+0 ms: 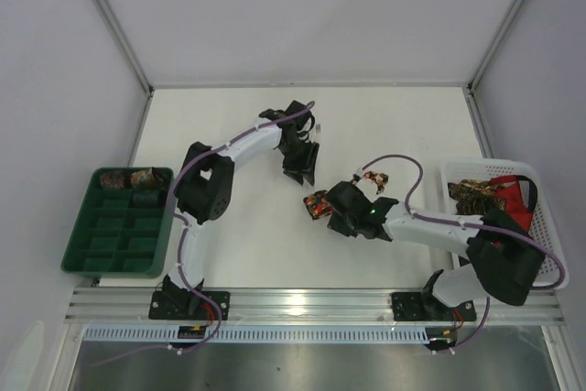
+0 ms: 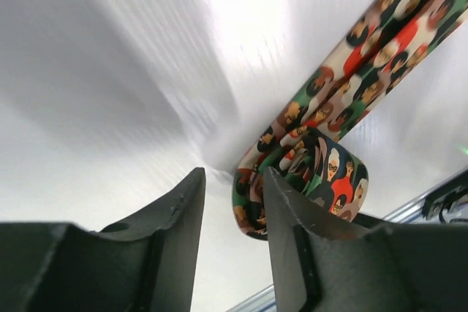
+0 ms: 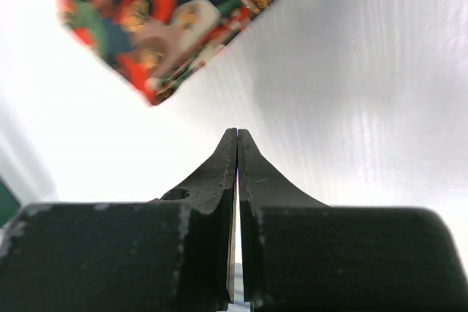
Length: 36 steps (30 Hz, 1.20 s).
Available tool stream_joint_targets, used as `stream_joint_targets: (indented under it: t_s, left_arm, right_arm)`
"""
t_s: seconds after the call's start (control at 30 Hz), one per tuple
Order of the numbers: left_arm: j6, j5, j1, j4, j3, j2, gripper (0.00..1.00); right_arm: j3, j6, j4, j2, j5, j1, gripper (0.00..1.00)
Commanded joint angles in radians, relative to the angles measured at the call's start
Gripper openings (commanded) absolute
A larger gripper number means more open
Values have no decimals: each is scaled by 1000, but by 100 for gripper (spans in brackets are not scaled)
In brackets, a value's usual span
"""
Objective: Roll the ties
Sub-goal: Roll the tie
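White tabletop (image 1: 247, 244) | multicoloured patterned fabric necktie (image 1: 318, 205) half-rolled, centre | left gripper (image 2: 234, 180) narrowly parted, empty, probably poised to grip | right gripper (image 3: 237, 137) closed, empty, beside roll

A multicoloured patterned fabric necktie (image 1: 318, 205) lies bunched near the middle of the white surface (image 1: 403, 125), at the tip of the right arm's jaws. The left arm's jaws hang just beyond it. A green plastic compartment tray (image 1: 101, 244) on the left holds rolled ties (image 1: 128, 178) in its far row. A white mesh basket (image 1: 548, 212) on the right holds loose ties (image 1: 474, 194).
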Motion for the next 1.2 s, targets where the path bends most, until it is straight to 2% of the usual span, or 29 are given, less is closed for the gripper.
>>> stream_joint_targets:
  t_s: [0.0, 0.07, 0.17, 0.2, 0.23, 0.43, 0.6, 0.77, 1.0, 1.07, 1.17]
  left_arm:
    - [32, -44, 48, -37, 78, -9, 47]
    - [32, -56, 54, -29, 67, -43, 53]
    - [25, -67, 68, -14, 8, -97, 57]
    - [19, -59, 71, -3, -8, -112, 57]
    - [10, -56, 74, 2, -28, -139, 57]
    - [-83, 40, 86, 120, -249, -299, 58]
    - [-227, 175, 117, 270, -499, -442, 62]
    - [-361, 278, 123, 434, -681, -508, 63]
    - [-331, 244, 149, 410, -694, -502, 61]
    - [-309, 228, 160, 397, -689, -505, 60]
    - [-307, 250, 175, 397, -694, -496, 59]
  right_arm:
    - [21, -226, -77, -114, -14, -75, 0]
    - [33, -382, -54, -155, -95, -138, 3]
    - [73, -508, -20, -142, -209, -326, 11]
    - [114, -525, -35, -113, -244, -430, 11]
    - [143, -545, -38, -50, -314, -482, 11]
    - [338, -668, -81, 189, -431, -626, 11]
    - [347, -664, -78, 280, -403, -654, 12]
    - [231, -550, -41, 263, -347, -657, 11]
    - [-14, -228, 26, 84, -310, -597, 7]
    - [1, -229, 29, 47, -335, -576, 8]
    - [69, -306, -18, 79, -360, -579, 10]
